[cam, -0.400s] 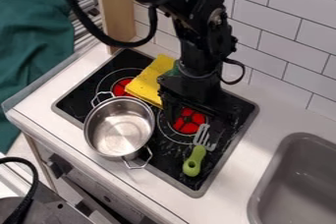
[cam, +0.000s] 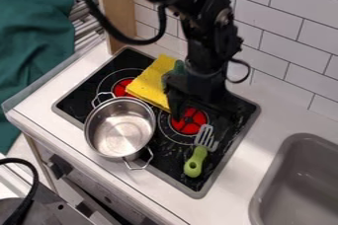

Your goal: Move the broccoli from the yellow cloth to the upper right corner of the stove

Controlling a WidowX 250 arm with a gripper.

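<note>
Claw: I find it open, above the stove's right-hand burner | Broccoli: I note it at the yellow cloth's edge, partly hidden by the arm | Pot: upright, left of the green-handled spatula.

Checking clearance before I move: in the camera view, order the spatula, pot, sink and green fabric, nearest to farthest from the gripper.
From the gripper:
1. Spatula, just below
2. Pot, lower left
3. Sink, lower right
4. Green fabric, far left
</note>
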